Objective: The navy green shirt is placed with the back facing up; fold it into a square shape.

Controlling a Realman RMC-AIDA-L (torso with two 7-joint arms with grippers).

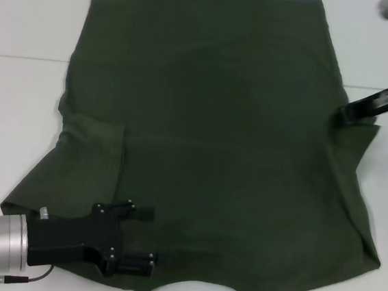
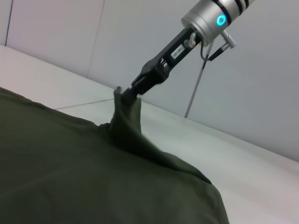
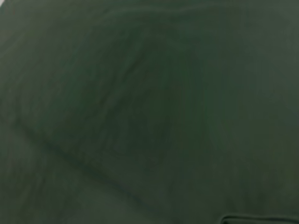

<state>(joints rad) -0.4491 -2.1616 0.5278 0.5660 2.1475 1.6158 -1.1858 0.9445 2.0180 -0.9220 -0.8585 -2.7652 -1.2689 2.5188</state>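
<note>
The left arm comes in low from the near left corner, its silver forearm lying almost flat and its black left gripper stretched out over the near edge of the navy green shirt. Its two fingers stand wide apart, one above the other in the head view, with cloth showing between them and nothing held.

The right arm reaches in from the far right, slanting down steeply. The right gripper has its fingers pinched narrow on the shirt's right edge, and a peak of fabric rises from the table up to its tips, clear to see from the left wrist camera.

The shirt itself lies spread across the white table, wide between the two grippers, with the curved neckline just below the left fingers and the left sleeve folded in just above them.

The right arm is mostly cut off at the head view's edge, so only its black gripper and bits of its silver arm show there. The right wrist camera sees nothing but dark green cloth, blurred, and none of its own fingers.
</note>
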